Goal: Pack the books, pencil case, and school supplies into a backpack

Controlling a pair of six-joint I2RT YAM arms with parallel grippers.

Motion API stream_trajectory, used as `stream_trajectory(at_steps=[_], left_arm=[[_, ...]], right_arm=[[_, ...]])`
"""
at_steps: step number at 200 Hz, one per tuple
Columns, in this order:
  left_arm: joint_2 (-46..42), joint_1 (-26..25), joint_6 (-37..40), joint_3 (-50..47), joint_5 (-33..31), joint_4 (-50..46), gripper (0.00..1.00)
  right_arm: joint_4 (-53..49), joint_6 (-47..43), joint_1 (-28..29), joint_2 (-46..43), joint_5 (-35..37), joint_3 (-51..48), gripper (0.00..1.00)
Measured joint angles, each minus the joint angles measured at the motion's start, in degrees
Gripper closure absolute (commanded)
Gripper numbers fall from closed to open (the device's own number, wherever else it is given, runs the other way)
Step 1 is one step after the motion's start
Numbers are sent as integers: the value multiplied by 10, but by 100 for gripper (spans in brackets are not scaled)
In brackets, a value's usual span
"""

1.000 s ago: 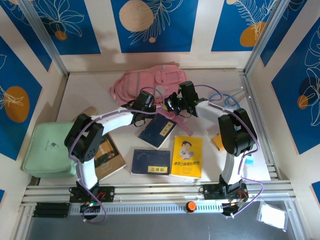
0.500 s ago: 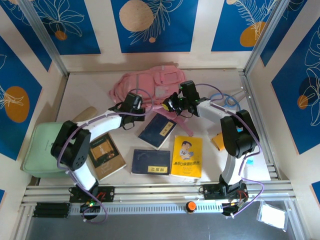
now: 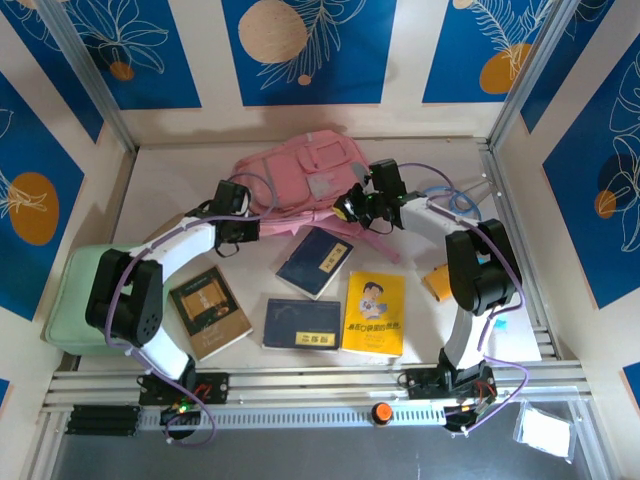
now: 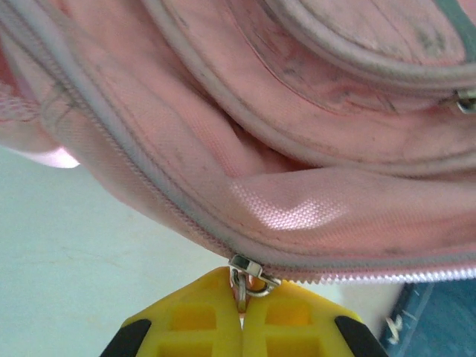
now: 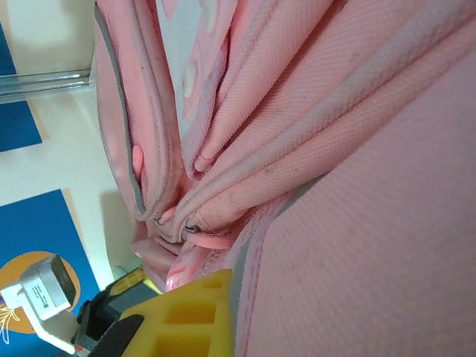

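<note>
The pink backpack (image 3: 300, 172) lies at the back middle of the table. My left gripper (image 3: 243, 212) is at its lower left edge, shut on the metal zipper pull (image 4: 244, 279), with the yellow fingers (image 4: 201, 316) pressed together around it. My right gripper (image 3: 352, 207) is shut on the backpack's grey-trimmed fabric edge (image 5: 249, 268) at its right side. On the table in front lie two navy books (image 3: 315, 262) (image 3: 302, 324), a yellow book (image 3: 374, 313) and a brown book (image 3: 209, 311). The pencil case is hidden.
A mint green pouch (image 3: 88, 297) sits at the left edge, beside my left arm. A small orange item (image 3: 436, 282) and a blue cable loop (image 3: 456, 201) lie on the right. Metal frame rails border the table.
My left gripper has slid left along the backpack's edge with the zipper pull. The backpack's left part has been pulled right and slightly toward the front. My right gripper has shifted slightly right, still holding fabric.
</note>
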Motion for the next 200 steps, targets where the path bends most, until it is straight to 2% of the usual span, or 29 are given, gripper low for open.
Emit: stream_trajectory(at_steps=[35,54,96,102,126,158,200], left_arm=[[0,-22,11,3,52,-16,100],[2,-45,14,9,74,-26,100],[43,-94,18,61,103,-57,100],[48,-96,17,65,107,-58,100],[66,-103,12,83,122,-65,100],[84,-107,6,108,135,-77,100],[98,-112,2,125,153,-83,100]], right_arm=[[-22,-31,-31,26,-16,42,91],[-38,-43,-47,53,-21,69,87],[-62,-53,-74,82,-6,90,54],[-63,-52,-77,81,-1,90,52],[-70,-47,-84,59,24,71,47],[-78,-14,-81,-16,41,8,46],[-47,64,-10,-38,36,-49,41]])
